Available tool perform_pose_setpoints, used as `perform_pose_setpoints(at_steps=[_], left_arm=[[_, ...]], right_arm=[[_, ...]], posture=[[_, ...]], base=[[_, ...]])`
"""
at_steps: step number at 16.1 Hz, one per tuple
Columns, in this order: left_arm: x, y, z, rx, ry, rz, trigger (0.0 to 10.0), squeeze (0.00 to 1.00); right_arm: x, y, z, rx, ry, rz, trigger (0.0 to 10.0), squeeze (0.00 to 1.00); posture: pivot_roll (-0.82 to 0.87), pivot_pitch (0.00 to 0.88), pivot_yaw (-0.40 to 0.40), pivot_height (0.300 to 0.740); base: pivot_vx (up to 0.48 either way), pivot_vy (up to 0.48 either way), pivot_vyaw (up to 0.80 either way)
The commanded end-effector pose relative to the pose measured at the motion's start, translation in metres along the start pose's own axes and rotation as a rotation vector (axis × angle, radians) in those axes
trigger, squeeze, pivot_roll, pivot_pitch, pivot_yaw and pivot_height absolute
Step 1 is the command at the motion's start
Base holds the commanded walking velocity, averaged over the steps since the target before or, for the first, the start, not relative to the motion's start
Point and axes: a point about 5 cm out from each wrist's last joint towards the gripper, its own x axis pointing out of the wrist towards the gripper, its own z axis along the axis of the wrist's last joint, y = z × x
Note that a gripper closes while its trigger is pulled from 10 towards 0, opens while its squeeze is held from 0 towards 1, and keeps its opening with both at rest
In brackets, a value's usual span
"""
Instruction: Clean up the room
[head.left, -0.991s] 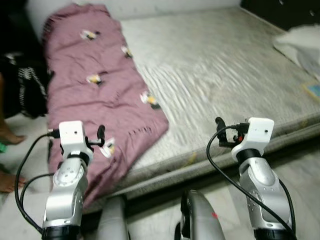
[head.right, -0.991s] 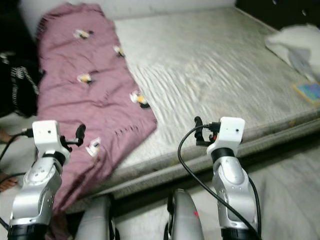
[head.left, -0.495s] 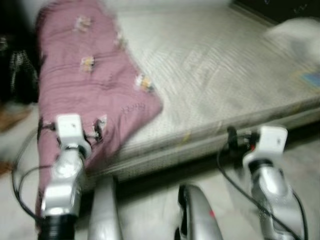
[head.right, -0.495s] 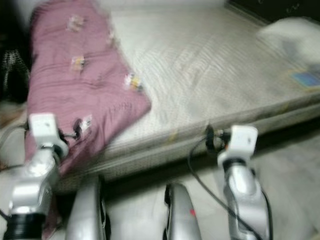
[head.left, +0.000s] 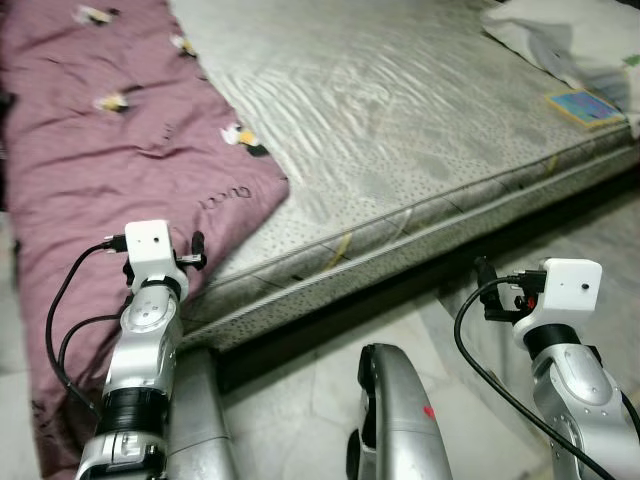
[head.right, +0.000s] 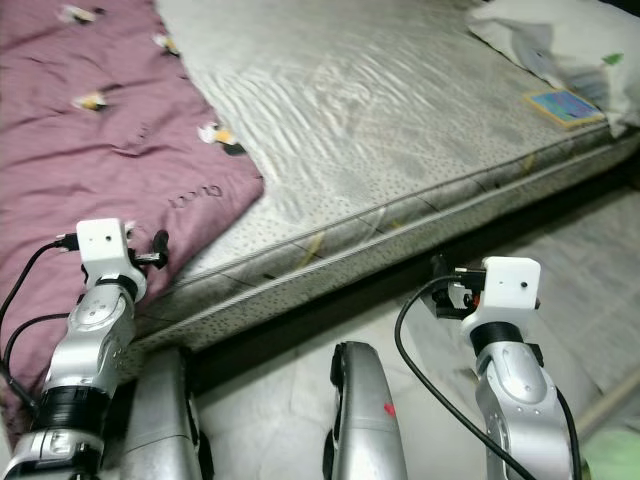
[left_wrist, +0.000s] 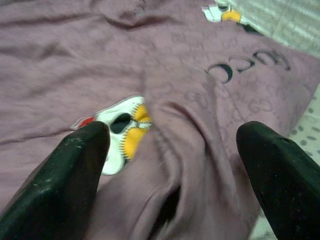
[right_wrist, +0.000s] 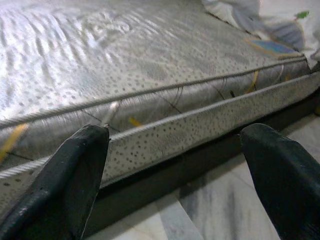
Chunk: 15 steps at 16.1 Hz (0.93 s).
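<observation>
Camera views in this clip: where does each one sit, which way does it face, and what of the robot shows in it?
Left eye view: on the head, looking down at the mattress and purple blanket; both silver arms show.
Right eye view: its stereo twin, same scene, with a white pillow at the far corner.
Left wrist view: along the open left gripper, facing the blanket; both black fingers show.
Right wrist view: along the open right gripper, facing the mattress edge and floor.
Both wrist views share the mattress with the eye views.

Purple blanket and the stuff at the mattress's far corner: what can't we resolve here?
- Purple blanket: top and left side cut by the eye views' edges; its lower end hides behind the left arm.
- White bedding: cut by the frame corner.
- Small blue flat item: too small to identify.
- Blanket patches: design unclear, part-hidden by a fold.
</observation>
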Motion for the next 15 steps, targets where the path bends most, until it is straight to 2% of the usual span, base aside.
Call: perform_pose_setpoints(at_steps=[1, 3, 4, 5, 6, 7, 9, 11, 12, 14, 15], left_arm=[[0.006, -0.001, -0.003, 0.016, 0.023, 0.006, 10.0, 0.0], [0.011, -0.008, -0.014, 0.043, 0.102, -0.021, 10.0, 0.0], [0.014, -0.017, -0.022, 0.052, 0.163, -0.063, 10.0, 0.0], [0.014, -0.038, -0.03, 0.105, 0.227, -0.183, 10.0, 0.0], [0.013, -0.047, -0.031, 0.13, 0.23, -0.235, 10.0, 0.0], [0.012, -0.057, -0.031, 0.166, 0.222, -0.286, 10.0, 0.0], [0.0, -0.087, -0.038, 0.308, 0.21, -0.47, 10.0, 0.0], [-0.019, -0.114, -0.051, 0.47, 0.166, -0.663, 10.0, 0.0], [-0.024, -0.12, -0.053, 0.506, 0.147, -0.711, 10.0, 0.0], [-0.044, -0.139, -0.06, 0.6, 0.081, -0.901, 10.0, 0.0], [-0.05, -0.143, -0.06, 0.64, 0.047, -0.954, 10.0, 0.0]], right_arm=[[-0.002, -0.003, 0.005, -0.009, -0.006, -0.004, 10.0, 0.0], [-0.005, -0.004, 0.005, -0.019, -0.006, -0.002, 10.0, 0.0], [-0.007, -0.006, 0.005, -0.026, -0.002, -0.01, 10.0, 0.0], [-0.009, -0.008, 0.005, -0.032, -0.001, -0.025, 10.0, 0.0], [-0.009, -0.009, 0.005, -0.033, 0.0, -0.028, 10.0, 0.0], [-0.009, -0.009, 0.005, -0.034, 0.0, -0.027, 10.0, 0.0], [-0.006, -0.008, 0.006, -0.035, -0.004, -0.03, 10.0, 0.0], [-0.003, -0.005, 0.008, -0.035, -0.017, -0.024, 10.0, 0.0], [-0.001, -0.005, 0.008, -0.036, -0.019, -0.022, 10.0, 0.0], [0.003, -0.003, 0.008, -0.034, -0.022, -0.017, 10.0, 0.0], [0.005, -0.001, 0.009, -0.032, -0.026, -0.01, 10.0, 0.0]], posture=[[-0.19, 0.114, -0.063, 0.49], [-0.21, 0.113, -0.057, 0.49], [-0.22, 0.111, -0.051, 0.49], [-0.23, 0.106, -0.047, 0.49], [-0.23, 0.101, -0.043, 0.49], [-0.23, 0.098, -0.041, 0.49], [-0.23, 0.092, -0.037, 0.49], [-0.22, 0.082, -0.039, 0.49], [-0.21, 0.078, -0.041, 0.49], [-0.2, 0.07, -0.047, 0.49], [-0.2, 0.067, -0.048, 0.49]], base=[[0.0, 0.0, 0.0], [0.0, 0.0, 0.0], [0.0, 0.0, 0.0], [0.0, 0.0, 0.0], [0.0, 0.0, 0.0], [0.0, 0.0, 0.0], [0.0, 0.0, 0.0], [0.0, 0.0, 0.0], [0.0, 0.0, 0.0], [0.0, 0.0, 0.0], [0.0, 0.0, 0.0]])
